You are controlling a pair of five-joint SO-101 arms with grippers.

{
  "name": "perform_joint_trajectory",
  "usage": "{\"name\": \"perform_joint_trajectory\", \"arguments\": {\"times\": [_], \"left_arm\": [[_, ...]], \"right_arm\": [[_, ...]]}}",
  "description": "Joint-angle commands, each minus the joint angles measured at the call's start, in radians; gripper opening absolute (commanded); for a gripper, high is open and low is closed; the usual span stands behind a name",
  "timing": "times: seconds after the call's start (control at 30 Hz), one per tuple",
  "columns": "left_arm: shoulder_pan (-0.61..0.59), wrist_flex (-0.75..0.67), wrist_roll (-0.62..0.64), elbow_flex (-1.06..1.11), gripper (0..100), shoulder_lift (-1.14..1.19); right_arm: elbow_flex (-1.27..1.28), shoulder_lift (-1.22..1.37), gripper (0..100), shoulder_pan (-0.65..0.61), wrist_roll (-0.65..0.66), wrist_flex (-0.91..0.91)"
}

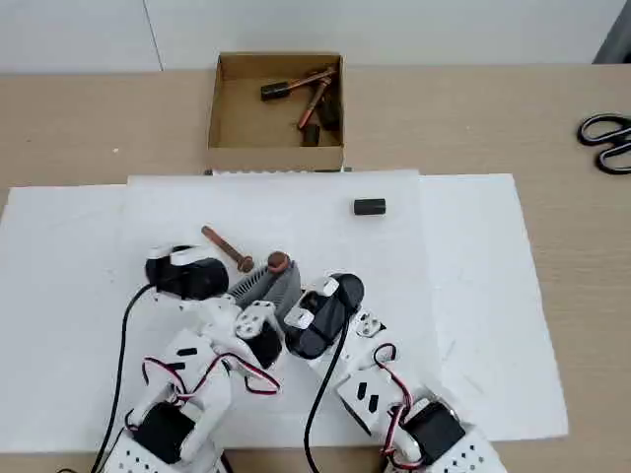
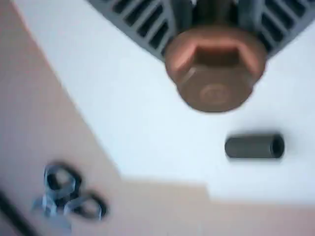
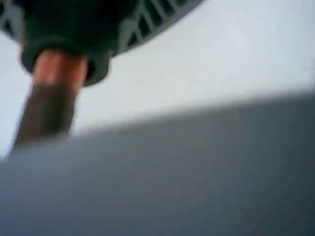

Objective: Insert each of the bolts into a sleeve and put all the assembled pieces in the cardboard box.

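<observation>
My left gripper [image 1: 264,282] [image 2: 214,12] is shut on a copper bolt [image 1: 278,261] [image 2: 214,73]; its hex head shows between the grey ribbed fingers. Close against it on the white paper, my right gripper [image 1: 290,294] [image 3: 64,19] is shut on a black sleeve [image 3: 64,49], and a copper bolt shaft [image 3: 53,96] sticks out of that sleeve. A second bolt [image 1: 227,248] lies loose just left of the grippers. A loose black sleeve [image 1: 370,207] [image 2: 254,146] lies farther back to the right. The cardboard box [image 1: 225,108] holds several assembled pieces.
White paper [image 1: 473,296] covers the middle of the wooden table. Scissors [image 1: 606,140] [image 2: 66,194] lie at the far right edge. The box stands just behind the paper's back edge. A blurred grey part [image 3: 197,187] sits close to the right wrist camera.
</observation>
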Motion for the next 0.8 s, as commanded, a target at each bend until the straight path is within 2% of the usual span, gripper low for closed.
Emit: {"name": "perform_joint_trajectory", "arguments": {"times": [0.0, 0.23, 0.53, 0.6, 0.77], "left_arm": [[0.034, 0.121, 0.000, -0.027, 0, -0.008], [0.058, 0.275, -0.005, -0.053, 0, -0.008], [0.064, 0.293, -0.006, -0.058, 1, -0.008], [0.058, 0.293, -0.014, -0.068, 4, -0.008], [0.003, 0.296, -0.094, -0.073, 21, -0.008]], "right_arm": [[-0.026, -0.008, 0.3, 0.001, 0.018, -0.073], [-0.026, -0.008, 0.3, 0.001, 0.078, -0.133], [-0.017, -0.008, 0.3, 0.001, 0.078, -0.139], [-0.015, -0.008, 0.3, 0.001, 0.078, -0.139], [-0.002, -0.008, 0.3, 0.001, 0.080, -0.139]]}}
